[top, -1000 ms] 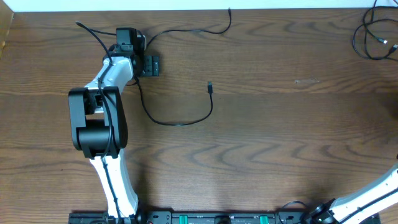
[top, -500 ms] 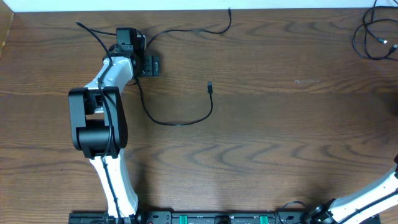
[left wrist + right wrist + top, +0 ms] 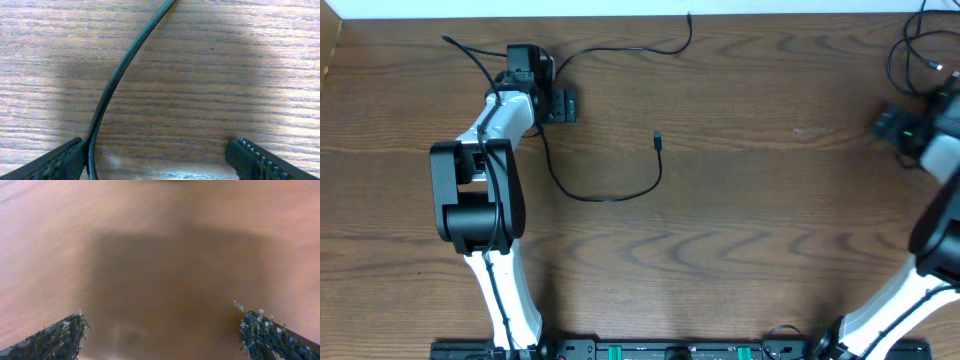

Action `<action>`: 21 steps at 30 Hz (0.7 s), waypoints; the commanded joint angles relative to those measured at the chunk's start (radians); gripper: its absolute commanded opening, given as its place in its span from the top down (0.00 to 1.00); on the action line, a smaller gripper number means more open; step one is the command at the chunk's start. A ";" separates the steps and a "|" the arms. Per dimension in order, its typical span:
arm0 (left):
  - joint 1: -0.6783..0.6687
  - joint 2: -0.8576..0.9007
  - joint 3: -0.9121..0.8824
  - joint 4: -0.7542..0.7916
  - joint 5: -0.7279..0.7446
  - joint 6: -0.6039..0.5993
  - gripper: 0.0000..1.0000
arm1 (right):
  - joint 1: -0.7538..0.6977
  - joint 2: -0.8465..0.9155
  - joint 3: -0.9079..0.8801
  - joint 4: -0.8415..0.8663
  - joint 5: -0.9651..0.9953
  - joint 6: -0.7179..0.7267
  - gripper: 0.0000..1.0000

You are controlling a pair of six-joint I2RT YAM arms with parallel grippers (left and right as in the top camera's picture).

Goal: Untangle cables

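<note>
Standing wide open, the left gripper (image 3: 157, 162) has a black cable (image 3: 113, 84) curving ahead and to the right, against one finger; the open right gripper (image 3: 892, 126) hovers near the tangled cables (image 3: 918, 62).

Left arm (image 3: 485, 125): white tubular links (image 3: 510, 300), black boxy joint housings (image 3: 470, 205), black wiring (image 3: 496, 275). Left gripper (image 3: 157, 157): black ribbed fingers (image 3: 260, 160).

No writing, label, brand or number is legible on the table (image 3: 770, 230) or the cables (image 3: 605, 198); the black rail (image 3: 670, 352) at 6 o'clock bears green patches too small to read.
</note>
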 commanded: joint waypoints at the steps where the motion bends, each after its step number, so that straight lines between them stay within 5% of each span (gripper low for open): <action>1: 0.003 0.056 -0.037 -0.032 0.014 0.001 0.09 | 0.125 0.033 -0.043 -0.031 -0.123 -0.104 0.01; 21: 0.003 0.056 -0.037 -0.032 0.014 0.001 0.08 | 0.624 0.024 -0.034 0.056 -0.302 -0.316 0.01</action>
